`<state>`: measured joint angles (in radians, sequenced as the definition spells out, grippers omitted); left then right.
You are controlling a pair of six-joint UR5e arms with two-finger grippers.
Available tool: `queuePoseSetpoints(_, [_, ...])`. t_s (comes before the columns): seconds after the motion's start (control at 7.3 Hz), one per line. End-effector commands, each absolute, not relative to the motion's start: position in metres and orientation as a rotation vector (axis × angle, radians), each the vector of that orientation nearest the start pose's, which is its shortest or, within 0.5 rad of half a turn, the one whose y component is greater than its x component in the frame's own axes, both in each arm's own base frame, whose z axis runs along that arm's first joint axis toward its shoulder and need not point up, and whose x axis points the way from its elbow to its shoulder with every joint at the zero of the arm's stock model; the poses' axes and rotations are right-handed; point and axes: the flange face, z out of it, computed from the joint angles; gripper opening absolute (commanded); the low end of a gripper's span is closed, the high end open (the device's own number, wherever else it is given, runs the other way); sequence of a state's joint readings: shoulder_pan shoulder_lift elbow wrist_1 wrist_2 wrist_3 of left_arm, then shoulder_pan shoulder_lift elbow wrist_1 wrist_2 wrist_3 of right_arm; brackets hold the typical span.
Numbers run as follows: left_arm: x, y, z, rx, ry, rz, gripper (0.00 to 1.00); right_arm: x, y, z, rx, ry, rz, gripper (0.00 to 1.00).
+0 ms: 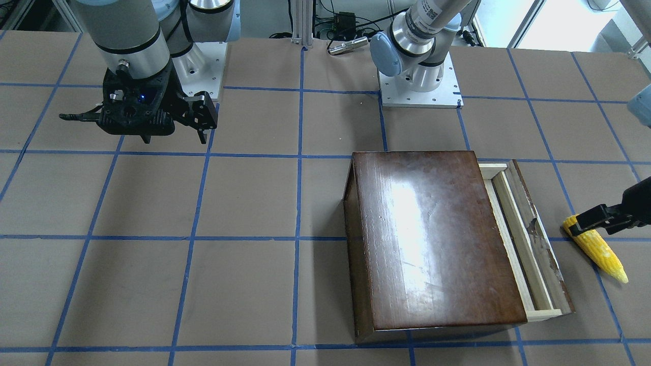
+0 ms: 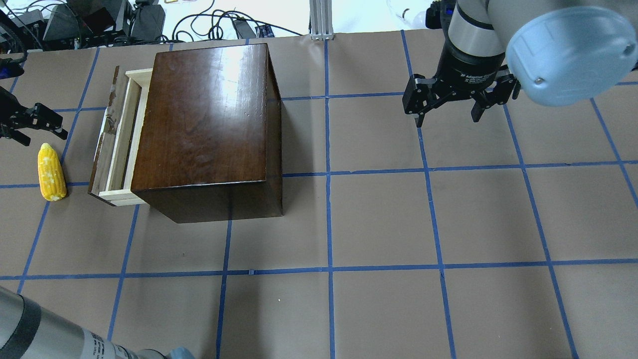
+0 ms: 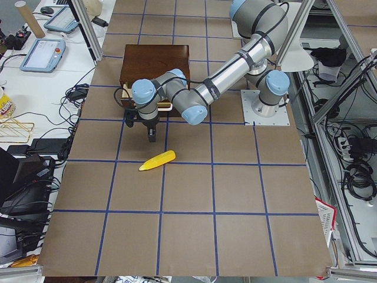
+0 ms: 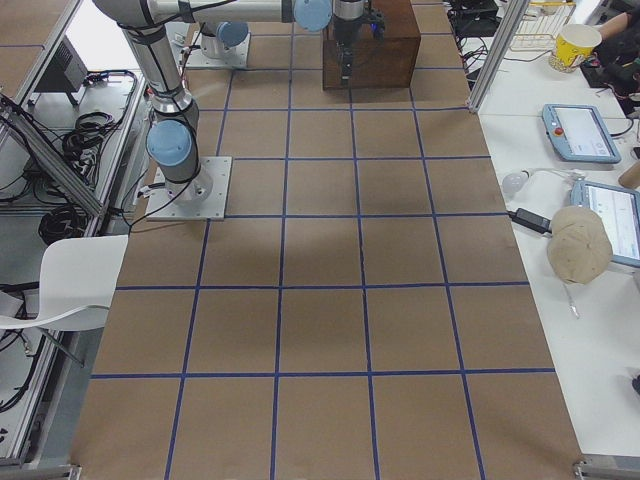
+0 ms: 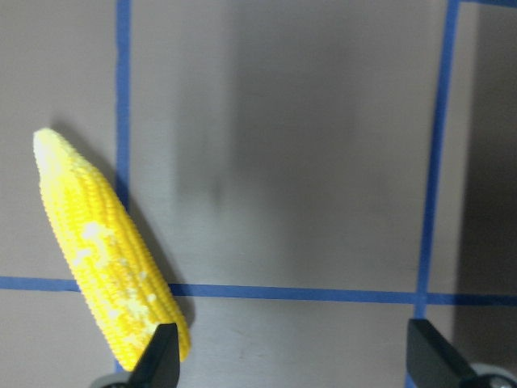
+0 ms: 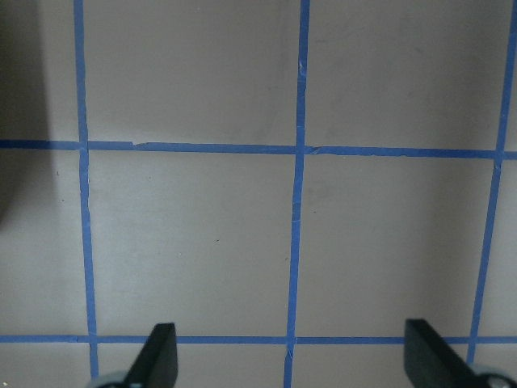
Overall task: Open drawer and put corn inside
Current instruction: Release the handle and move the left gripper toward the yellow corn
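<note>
**Brown table (image 1: 244,203) with blue lines: getting ready to grab the corn (image 5: 105,267)**

Down at the table's left end, the corn is lying flat on the brown paper, across a blue tape line. Nothing is holding it. Its pointy end is pointing away from the robot.

The left gripper (image 5: 295,360) is hanging over the corn's fat end. Its fingers are spread wide and it is carrying nothing. In the wrist view one fingertip (image 5: 161,360) is sitting right over the fat end, while the other is far off to the side. So the corn is not lying in the middle of the gap.

I think the job now is picking up the corn. To do it well, the hand should be sliding sideways first, until the corn is lying right between the two fingers. Then it should be going down slowly and squeezing the thick middle part, because the bumpy round cob could be rolling or slipping out at the thin end.

Just beside the corn, the drawer (image 2: 117,144) is sticking out a little from the dark shiny box (image 2: 204,114). The slot is looking narrow, so the corn is probably needing to go in lengthwise.

Far across the table, the right gripper (image 2: 447,117) is hanging over bare paper, fingers apart, holding nothing.
</note>
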<state>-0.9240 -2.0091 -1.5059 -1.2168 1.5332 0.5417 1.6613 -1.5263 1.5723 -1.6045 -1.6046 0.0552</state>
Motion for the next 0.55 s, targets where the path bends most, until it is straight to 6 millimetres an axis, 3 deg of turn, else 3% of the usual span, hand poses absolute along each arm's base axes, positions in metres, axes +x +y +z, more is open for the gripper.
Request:
queuePoseSetpoints(0.0, [0.310, -0.593, 0.270, -0.229, 3.167, -0.001, 1.00, 0.175, -0.495, 0.468, -0.056, 3.176, 0.016, 1.00])
queuePoseSetpoints(0.27, [0.337, -0.590, 0.232, -0.281, 3.174, 0.028, 1.00, 0.175, -0.495, 0.468, -0.056, 3.176, 0.016, 1.00])
queuePoseSetpoints(0.41, [0.348, -0.585, 0.223, -0.290, 3.182, 0.042, 1.00, 0.175, -0.495, 0.468, -0.056, 3.176, 0.016, 1.00])
